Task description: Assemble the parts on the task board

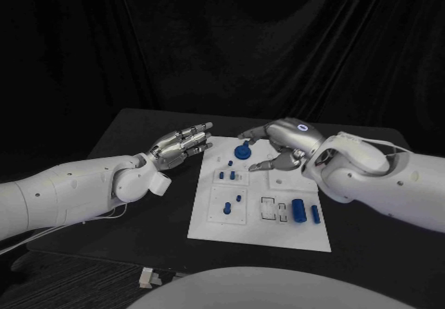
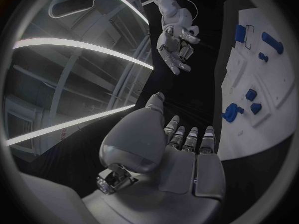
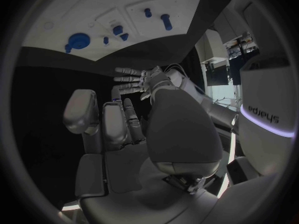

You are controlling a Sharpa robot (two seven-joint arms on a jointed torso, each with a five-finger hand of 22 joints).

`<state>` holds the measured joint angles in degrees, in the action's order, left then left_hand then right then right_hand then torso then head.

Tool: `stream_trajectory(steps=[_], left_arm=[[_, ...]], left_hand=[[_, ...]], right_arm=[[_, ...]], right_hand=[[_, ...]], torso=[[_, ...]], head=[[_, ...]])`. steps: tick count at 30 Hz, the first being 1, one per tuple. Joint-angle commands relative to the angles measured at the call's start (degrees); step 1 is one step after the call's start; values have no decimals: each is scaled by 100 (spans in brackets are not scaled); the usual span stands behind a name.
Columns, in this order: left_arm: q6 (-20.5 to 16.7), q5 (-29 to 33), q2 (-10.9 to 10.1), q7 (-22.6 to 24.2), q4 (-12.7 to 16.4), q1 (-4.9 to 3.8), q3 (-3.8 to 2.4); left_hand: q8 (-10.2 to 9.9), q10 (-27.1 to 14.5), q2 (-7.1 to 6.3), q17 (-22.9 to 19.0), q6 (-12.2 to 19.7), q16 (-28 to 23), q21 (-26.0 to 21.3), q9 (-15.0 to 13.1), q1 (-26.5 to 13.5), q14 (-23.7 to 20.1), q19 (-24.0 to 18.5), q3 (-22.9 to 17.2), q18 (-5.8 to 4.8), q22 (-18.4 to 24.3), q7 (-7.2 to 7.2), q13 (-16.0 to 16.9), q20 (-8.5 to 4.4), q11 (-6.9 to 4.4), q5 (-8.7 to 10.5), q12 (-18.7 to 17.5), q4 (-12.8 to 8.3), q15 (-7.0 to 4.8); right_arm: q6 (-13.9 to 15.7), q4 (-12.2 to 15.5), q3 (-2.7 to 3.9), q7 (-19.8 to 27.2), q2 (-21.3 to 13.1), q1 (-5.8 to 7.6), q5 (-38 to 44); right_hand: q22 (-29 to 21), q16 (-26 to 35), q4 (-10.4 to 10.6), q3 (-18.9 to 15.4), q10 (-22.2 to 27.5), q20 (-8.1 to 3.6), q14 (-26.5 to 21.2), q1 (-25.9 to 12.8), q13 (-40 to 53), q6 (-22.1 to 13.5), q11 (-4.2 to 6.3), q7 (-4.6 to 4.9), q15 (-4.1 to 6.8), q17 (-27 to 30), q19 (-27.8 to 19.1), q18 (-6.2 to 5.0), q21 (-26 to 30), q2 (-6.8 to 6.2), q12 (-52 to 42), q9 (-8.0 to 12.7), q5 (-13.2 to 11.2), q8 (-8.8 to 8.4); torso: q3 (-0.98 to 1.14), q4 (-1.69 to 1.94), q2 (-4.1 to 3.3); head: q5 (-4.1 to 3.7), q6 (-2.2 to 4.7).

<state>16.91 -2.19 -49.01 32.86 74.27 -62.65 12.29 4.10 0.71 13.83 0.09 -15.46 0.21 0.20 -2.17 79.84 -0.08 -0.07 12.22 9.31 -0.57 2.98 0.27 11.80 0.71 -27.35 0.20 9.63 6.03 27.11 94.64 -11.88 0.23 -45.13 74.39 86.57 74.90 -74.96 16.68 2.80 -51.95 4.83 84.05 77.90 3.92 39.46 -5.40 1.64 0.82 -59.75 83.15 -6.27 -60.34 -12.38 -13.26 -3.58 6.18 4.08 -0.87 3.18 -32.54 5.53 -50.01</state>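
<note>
White task board at mid-table, small blue parts lying and standing on it. Left hand beside its far left corner, fingers straight, slightly apart, empty. Right hand above the far edge, fingers loosely spread, empty.

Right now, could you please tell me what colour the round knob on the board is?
Blue; the round knob shows best in the head view.
</note>
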Motion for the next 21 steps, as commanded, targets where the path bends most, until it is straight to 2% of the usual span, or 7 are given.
stream_trajectory(steps=[1, 7, 9, 13, 16, 18, 21], left_arm=[[15, 32, 4, 139, 22, 7, -6], [3, 32, -20, 139, 104, 7, -6], [9, 32, -26, 132, 137, 7, -6], [7, 32, -25, 140, 178, 7, -6], [9, 32, -18, 145, 182, 7, -6], [10, 32, -15, 144, 178, 7, -6], [9, 32, -15, 147, 172, 7, -6]], left_hand=[[35, 19, 31, -9, -49, -21, -5, -7, -18, 8, 18, 16, 64, 0, -14, 7, 30, 31, -34, 19, -33, 14], [44, 24, 22, -9, -57, -21, -4, -8, -19, 8, 19, 23, 67, -4, -19, 9, 22, 28, -37, 21, -34, 0], [45, 22, 22, -9, -53, -21, -5, -7, -17, 8, 19, 23, 68, -2, -18, 8, 20, 29, -43, 20, -37, -2], [47, 23, 27, -9, -44, -21, -4, -5, -8, 8, 19, 19, 69, -5, -18, 8, 18, 29, -60, 21, -45, -4], [51, 25, 29, -9, -49, -21, -5, -6, -3, 8, 19, 17, 70, -2, -18, 9, 18, 30, -67, 22, -49, -5], [51, 25, 29, -9, -49, -21, -5, -6, -3, 8, 19, 17, 70, -2, -18, 9, 18, 30, -67, 22, -49, -5], [51, 25, 29, -9, -49, -21, -5, -6, -3, 8, 19, 17, 70, -2, -18, 9, 18, 30, -67, 22, -49, -5]], right_arm=[[-97, 43, -1, -327, -187, 142, -1971], [-397, 66, -2, -815, -484, 266, -2984], [-596, 69, -3, -1237, -544, 273, -2904], [-1078, 80, -3, -1933, -645, 258, -2723], [-1360, 104, -4, -2247, -710, 236, -2495], [-1528, 124, -4, -2409, -747, 221, -2235], [-1782, 173, -4, -2668, -796, 191, -1592]], right_hand=[[764, 118, -10, 94, -497, 45, 28, -8, 23, 664, 74, 130, -42, 180, 23, 81, 71, 223, -165, -73, 85, 172], [749, 811, -50, 131, -2683, -285, -122, -141, 154, 1908, 638, 182, 369, 1246, 1, 58, 150, 547, -622, -286, 222, 682], [629, 1407, -3, -203, -3326, -334, -292, -1220, 336, 2140, 635, 90, 403, 2083, -139, -18, 624, 569, -873, -368, 430, 776], [513, 1944, 23, -337, -3444, -376, -388, -2124, 627, 2224, 761, 125, 464, 2745, -256, -64, 1025, 264, -1103, -446, 396, 798], [374, 2383, 17, -522, -2541, -410, -195, -1872, 2740, 2265, 734, 114, 428, 3091, -214, -105, 1361, 386, -2794, -673, 515, 759], [422, 2042, 11, -485, -2661, -413, -73, -1671, 4753, 2238, 786, 122, 438, 2599, -144, -67, 1223, 390, -4515, -752, 607, 734], [865, -295, 33, -491, -3796, -476, 328, -1438, 8592, 2407, 837, 60, 508, -867, 128, 133, -29, 386, -7663, -1040, 760, 843]], torso=[[2, 2, 3], [1, 1, -1], [0, 4, 2], [0, -4, 3], [-1, -7, 5], [0, 3, -5], [0, 1, -4]], head=[[-67, 1], [-129, 1], [-165, 1], [-203, 1], [-224, 1], [-246, 1], [-260, 1]])
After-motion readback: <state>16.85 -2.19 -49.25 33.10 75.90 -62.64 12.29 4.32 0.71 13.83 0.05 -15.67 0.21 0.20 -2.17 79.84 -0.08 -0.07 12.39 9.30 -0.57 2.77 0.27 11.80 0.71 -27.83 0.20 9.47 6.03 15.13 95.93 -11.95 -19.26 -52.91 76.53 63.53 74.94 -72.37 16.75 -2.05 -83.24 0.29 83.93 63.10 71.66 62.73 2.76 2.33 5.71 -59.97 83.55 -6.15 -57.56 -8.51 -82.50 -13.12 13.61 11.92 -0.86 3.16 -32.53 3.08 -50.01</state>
